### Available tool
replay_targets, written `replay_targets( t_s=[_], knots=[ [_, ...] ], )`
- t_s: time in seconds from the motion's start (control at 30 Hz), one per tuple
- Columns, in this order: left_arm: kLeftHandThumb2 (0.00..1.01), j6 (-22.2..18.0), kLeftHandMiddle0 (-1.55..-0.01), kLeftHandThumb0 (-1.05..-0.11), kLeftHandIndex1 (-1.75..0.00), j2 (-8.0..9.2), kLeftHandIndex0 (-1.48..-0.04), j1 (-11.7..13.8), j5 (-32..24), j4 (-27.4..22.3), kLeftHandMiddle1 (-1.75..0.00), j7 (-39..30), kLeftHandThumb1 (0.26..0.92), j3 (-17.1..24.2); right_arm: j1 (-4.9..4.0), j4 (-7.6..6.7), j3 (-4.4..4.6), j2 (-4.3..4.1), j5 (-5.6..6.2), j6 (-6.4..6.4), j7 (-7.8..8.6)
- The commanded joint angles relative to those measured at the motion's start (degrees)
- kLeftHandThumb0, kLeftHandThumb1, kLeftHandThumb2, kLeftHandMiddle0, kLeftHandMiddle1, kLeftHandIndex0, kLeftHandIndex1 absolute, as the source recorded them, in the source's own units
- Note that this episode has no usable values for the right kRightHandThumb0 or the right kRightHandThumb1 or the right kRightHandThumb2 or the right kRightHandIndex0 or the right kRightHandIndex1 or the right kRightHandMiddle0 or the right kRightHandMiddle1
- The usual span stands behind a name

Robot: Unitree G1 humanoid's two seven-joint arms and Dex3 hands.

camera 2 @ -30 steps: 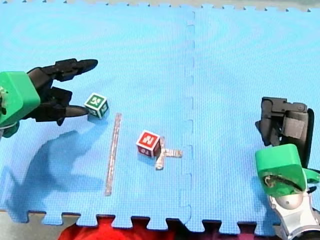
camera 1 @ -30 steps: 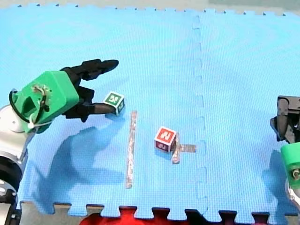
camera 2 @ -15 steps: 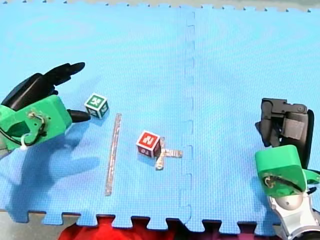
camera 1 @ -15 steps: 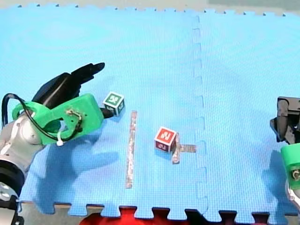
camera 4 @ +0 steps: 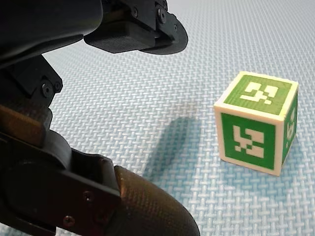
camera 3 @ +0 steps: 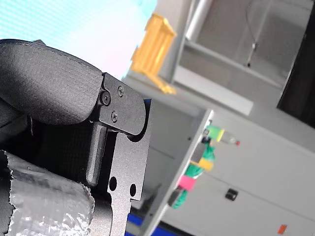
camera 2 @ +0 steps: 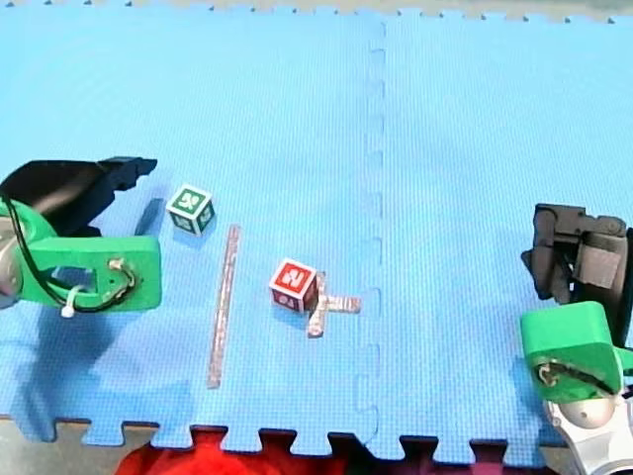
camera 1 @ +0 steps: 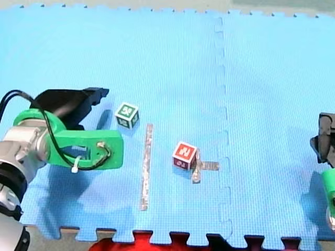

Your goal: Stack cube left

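A green cube [camera 1: 127,114] with a white pattern sits on the blue foam mat [camera 1: 172,63], left of centre. A red cube [camera 1: 184,155] sits nearer the front, close to the middle, on a cross of silver tape. My left hand [camera 1: 89,102] is just left of the green cube, with a small gap between its black fingertips and the cube. The second wrist view shows that cube [camera 4: 257,128] a short way beyond black fingers [camera 4: 147,37], untouched. My right hand [camera 2: 574,262] is at the mat's right edge, far from both cubes, holding nothing.
A long strip of silver tape [camera 1: 145,167] lies on the mat between the two cubes. A toothed seam [camera 1: 224,130] joins the two mat panels right of the red cube. Red cloth [camera 1: 146,243] shows past the mat's front edge.
My left wrist has rolled over and the hand has drawn back a little to the left of the green cube. The right hand has slipped slightly toward the right edge. Neither cube moved.
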Motion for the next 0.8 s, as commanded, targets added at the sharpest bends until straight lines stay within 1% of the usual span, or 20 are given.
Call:
replay_targets(
  t_s=[0.0,0.1,0.2,0.27,0.33,0.4,0.5,0.57,0.63,0.77],
  knots=[
    [0.01,-0.67,-0.87,-1.048,-0.01,0.22,-0.32,-0.33,-0.36,-0.13,-1.75,1.24,0.88,-0.43,0.26,-0.19,0.03,-0.38,-0.06,-0.36,-0.29],
    [0.0,-2.17,-0.87,-1.048,-0.01,0.48,-0.31,0.15,-1.41,-1.15,-1.75,3.01,0.878,-0.07,0.23,-0.22,0.04,-0.47,-0.06,-0.28,-0.32],
    [0.0,-2.58,-0.87,-1.048,0.0,0.74,-0.3,0.27,-3.01,-1.98,-1.75,1.72,0.876,0.52,0.08,-0.11,0.06,-0.56,-0.09,-0.25,-0.35],
    [0.0,-3.7,-0.88,-1.048,-0.01,0.95,-0.31,0.16,-4.36,-1.98,-1.75,-0.15,0.875,1.06,-0.13,0.05,0.08,-0.53,-0.07,-0.16,-0.34],
    [0.0,-5.98,-0.88,-1.048,-0.02,1.58,-0.33,-0.21,-6.22,-1.51,-1.75,-3.74,0.871,1.96,-0.24,0.11,0.13,-0.44,-0.06,-0.13,-0.34],
    [0.0,-6.69,-0.89,-1.048,-0.02,1.77,-0.34,-0.66,-7.44,-0.97,-1.75,-6.52,0.864,2.51,-0.23,0.05,0.14,-0.39,0.0,-0.2,-0.29],
    [0.0,-6.34,-0.9,-1.048,-0.02,1.34,-0.35,-1.16,-8.96,-0.53,-1.75,-9.1,0.852,3.32,-0.23,-0.03,0.15,-0.37,0.07,-0.28,-0.21],
    [0.0,-5.85,-0.91,-1.048,-0.02,0.52,-0.35,-1.59,-10.03,-0.41,-1.75,-9.91,0.838,4.02,-0.21,-0.12,0.18,-0.35,0.04,-0.34,-0.21],
    [0.0,-5.73,-0.91,-1.048,-0.02,0.07,-0.35,-1.88,-10.56,-0.51,-1.75,-10.18,0.828,4.31,-0.12,-0.32,0.23,-0.3,0.02,-0.38,-0.19],
    [0.0,-6.16,-0.92,-1.048,-0.02,-0.05,-0.37,-2.18,-10.5,-1.03,-1.75,-9.81,0.814,4.15,0.22,-0.9,0.18,-0.25,0.22,-0.48,0.09]
  ],
)
